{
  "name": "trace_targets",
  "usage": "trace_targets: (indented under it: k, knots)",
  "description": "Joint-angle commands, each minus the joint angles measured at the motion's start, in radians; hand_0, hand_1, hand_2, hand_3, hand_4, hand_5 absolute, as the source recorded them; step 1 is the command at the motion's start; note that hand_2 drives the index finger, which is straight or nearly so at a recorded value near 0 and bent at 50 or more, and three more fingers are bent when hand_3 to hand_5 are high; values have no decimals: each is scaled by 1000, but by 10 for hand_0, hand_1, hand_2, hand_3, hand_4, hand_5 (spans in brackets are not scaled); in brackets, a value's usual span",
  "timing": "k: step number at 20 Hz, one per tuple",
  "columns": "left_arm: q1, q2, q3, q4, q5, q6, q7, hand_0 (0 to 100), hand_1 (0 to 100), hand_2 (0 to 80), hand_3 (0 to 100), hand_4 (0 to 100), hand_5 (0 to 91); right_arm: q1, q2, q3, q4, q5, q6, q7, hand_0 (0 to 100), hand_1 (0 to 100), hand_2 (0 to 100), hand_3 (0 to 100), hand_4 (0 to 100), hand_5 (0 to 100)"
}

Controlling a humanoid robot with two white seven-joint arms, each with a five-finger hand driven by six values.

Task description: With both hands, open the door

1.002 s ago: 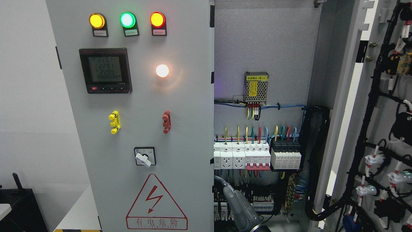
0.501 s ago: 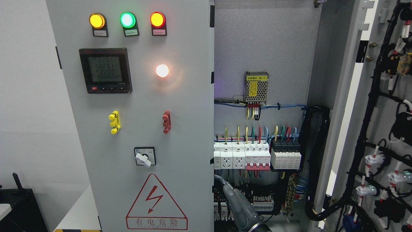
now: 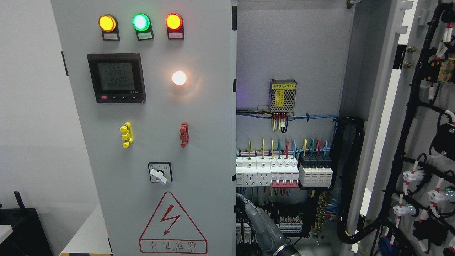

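The open grey metal cabinet (image 3: 291, 53) holds white breakers (image 3: 266, 172) and coloured wiring. Its tall left door (image 3: 149, 117) stands upright. A grey hand (image 3: 261, 227): grip indiscernible.

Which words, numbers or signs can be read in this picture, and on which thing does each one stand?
"有电危险", under a red lightning triangle: warning sign on the left door.
"220.1", "220.1", "220.0", roughly, digits blurred: meter display.
Yellow label on the power supply: Chinese characters then "(B1)", partly blurred.
Tags under the three lamps: too small.
Rotary switch markings, line under the warning words: too small.
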Motion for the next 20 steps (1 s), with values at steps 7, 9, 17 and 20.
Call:
trace_targets:
  k: [7, 9, 17, 20]
  knots:
    - [0, 0, 0, 0, 0, 1, 1, 0, 0, 0, 0, 31, 0, -21, -2, 3, 39, -29, -1, 47, 106, 0, 0, 0, 0, 0]
    - [0, 0, 0, 0, 0, 1, 1, 0, 0, 0, 0, 31, 0, -23, -3, 3, 43, -29, 1, 58, 106, 0, 0, 0, 0, 0]
    - [0, 0, 0, 0, 0, 1, 1, 0, 0, 0, 0, 31, 0, -46, -5, 3, 75, -45, -1, 61, 106, 0, 0, 0, 0, 0]
    - [0, 0, 0, 0, 0, 1, 1, 0, 0, 0, 0, 31, 0, -58, -6, 3, 81, -78, 1, 84, 107, 0, 0, 0, 0, 0]
